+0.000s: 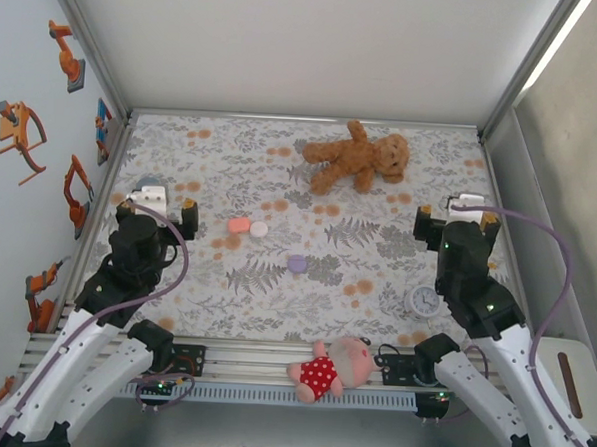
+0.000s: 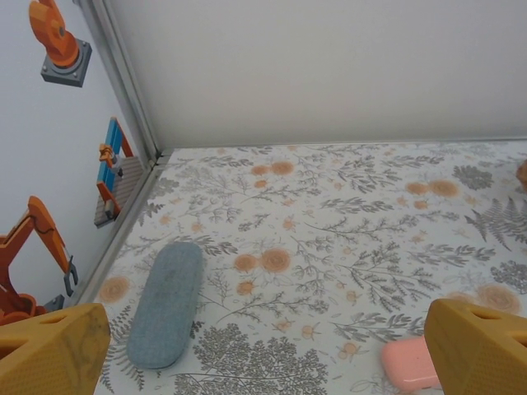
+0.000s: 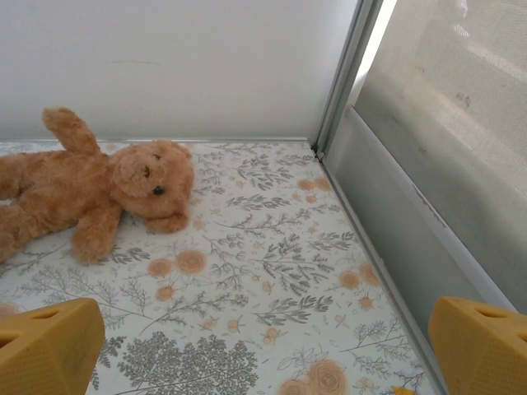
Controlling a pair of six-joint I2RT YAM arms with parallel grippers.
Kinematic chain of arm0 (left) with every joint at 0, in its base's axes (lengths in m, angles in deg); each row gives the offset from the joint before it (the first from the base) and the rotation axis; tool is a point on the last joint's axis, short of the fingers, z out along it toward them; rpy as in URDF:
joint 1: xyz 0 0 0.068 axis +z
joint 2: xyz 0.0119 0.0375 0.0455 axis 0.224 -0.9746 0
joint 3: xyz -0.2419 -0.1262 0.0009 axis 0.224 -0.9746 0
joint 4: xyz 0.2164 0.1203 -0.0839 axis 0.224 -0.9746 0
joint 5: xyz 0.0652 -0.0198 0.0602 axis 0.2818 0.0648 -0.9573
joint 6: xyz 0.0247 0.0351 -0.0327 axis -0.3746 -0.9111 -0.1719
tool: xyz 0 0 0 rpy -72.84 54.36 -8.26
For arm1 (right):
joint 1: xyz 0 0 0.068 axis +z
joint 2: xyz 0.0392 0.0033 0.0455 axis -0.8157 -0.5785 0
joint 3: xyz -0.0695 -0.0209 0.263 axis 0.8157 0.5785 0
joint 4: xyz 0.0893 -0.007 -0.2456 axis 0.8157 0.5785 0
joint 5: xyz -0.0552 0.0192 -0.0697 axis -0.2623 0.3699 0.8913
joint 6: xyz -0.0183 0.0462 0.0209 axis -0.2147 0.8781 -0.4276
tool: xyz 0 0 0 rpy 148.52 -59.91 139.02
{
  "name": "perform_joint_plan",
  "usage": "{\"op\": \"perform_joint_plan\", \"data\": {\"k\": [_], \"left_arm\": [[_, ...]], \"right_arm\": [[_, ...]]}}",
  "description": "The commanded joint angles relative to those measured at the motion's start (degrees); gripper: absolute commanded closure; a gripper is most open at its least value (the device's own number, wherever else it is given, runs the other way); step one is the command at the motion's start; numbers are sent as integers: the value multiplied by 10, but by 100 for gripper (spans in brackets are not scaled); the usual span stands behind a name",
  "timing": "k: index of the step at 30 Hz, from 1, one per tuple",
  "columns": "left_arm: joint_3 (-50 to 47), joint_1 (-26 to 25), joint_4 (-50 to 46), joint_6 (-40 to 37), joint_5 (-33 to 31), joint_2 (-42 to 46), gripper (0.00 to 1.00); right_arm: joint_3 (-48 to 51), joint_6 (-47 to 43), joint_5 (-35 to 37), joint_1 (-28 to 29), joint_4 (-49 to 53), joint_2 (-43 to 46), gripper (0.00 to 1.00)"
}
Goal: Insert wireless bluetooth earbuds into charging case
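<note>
Item 1. Left gripper (image 1: 156, 210), over the left part of the floral-patterned table (image 1: 232, 160): yellow fingers (image 2: 51, 350) stand wide apart, nothing between them.

Item 2. Grey oblong case (image 2: 167, 303), lying flat near the left wall, ahead of the left gripper in the left wrist view. It is closed; contents cannot be told.

Item 3. Coral case (image 1: 239, 224), a rounded pebble just right of the left gripper, with one end beside the gripper's right finger in the left wrist view (image 2: 409, 364). It looks closed.

Item 4. White case (image 1: 259, 228), touching or just beside the coral one on its right. Lid state too small to tell.

Item 5. Lilac case (image 1: 296, 264), alone near the table's middle, nearer the arms than the other two.

Whether any case holds earbuds cannot be told.

Item 6. Teddy bear (image 1: 357, 156), brown, lying at the far side; also in the right wrist view (image 3: 99, 193).

Item 7. Doll (image 1: 331, 365) in a red dotted dress, on the near rail between the arm bases.

Item 8. Clock (image 1: 423, 302), small and round, near the right arm.

Item 9. Right gripper (image 1: 457, 226): fingers (image 3: 45, 346) spread wide, holding nothing.
</note>
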State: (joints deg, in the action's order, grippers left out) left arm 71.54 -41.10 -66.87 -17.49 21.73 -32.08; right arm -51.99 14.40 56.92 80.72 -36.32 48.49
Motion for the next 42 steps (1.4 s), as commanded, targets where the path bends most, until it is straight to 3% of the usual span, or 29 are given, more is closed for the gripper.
{"op": "perform_joint_plan", "data": {"k": [1,10,19,24,37,42], "left_arm": [[-6,19,28,-20,-8,-9,4],[-72,91,127,-7,1,-52,4],[-116,184,189,23,58,-110,4],[-138,197,262,-1,68,-179,4],[-185,217,445,-38,130,-299,4],[-194,229,514,-31,154,-352,4]], "right_arm": [[16,-10,-31,-35,-55,-20,0],[113,-34,-176,-162,-231,-99,0],[208,-58,-267,-209,-456,-229,0],[236,-59,-293,-221,-577,-313,1],[247,-58,-388,-275,-754,-499,1],[239,-21,-376,-296,-758,-519,0]]}}
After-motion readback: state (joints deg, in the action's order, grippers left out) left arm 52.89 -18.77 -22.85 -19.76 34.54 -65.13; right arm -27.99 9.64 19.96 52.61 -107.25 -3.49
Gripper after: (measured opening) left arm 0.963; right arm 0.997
